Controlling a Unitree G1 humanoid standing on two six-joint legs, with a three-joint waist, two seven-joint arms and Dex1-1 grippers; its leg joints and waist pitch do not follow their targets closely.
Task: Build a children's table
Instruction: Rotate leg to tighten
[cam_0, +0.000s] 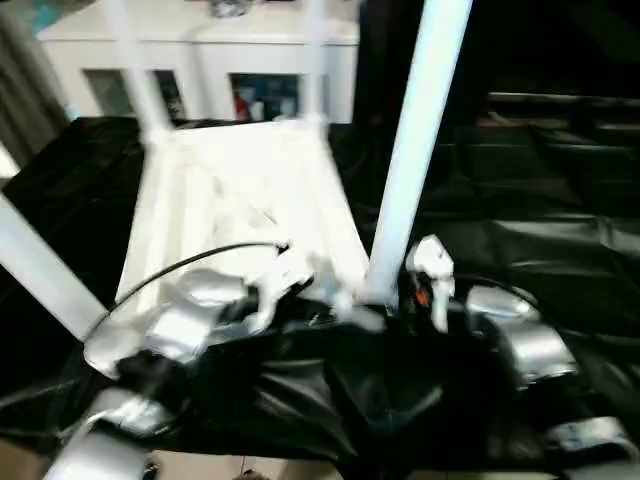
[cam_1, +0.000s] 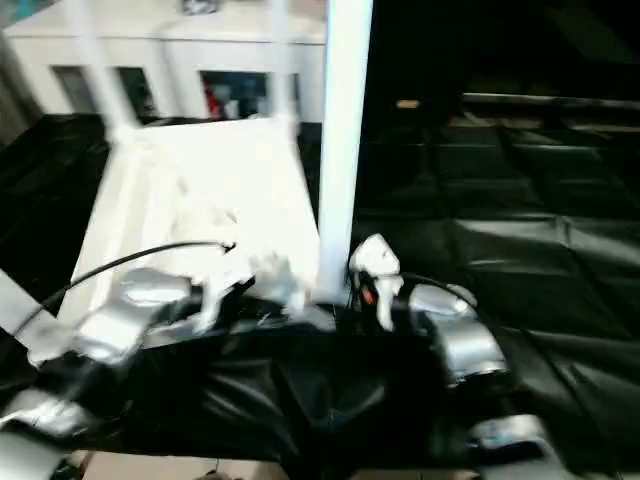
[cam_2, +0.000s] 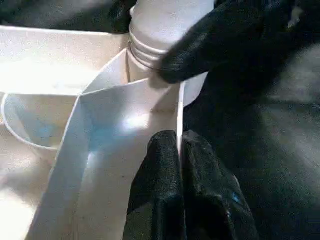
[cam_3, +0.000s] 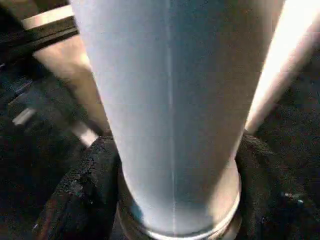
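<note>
Nearest, the left gripper (cam_2: 179, 150) has its fingers pinched shut on the thin rim of the upturned tabletop (cam_0: 250, 200), which lies ribbed side up on a surface draped in black sheeting (cam_0: 520, 240). Just beside it, the right gripper (cam_3: 175, 200) wraps its fingers around the base of a leg (cam_0: 415, 140) standing upright in the near corner socket, blocking the view behind. Another leg (cam_0: 40, 270) slants at the near left corner. Two further legs rise at the far corners. Beyond stands a white cabinet (cam_0: 200, 50).
</note>
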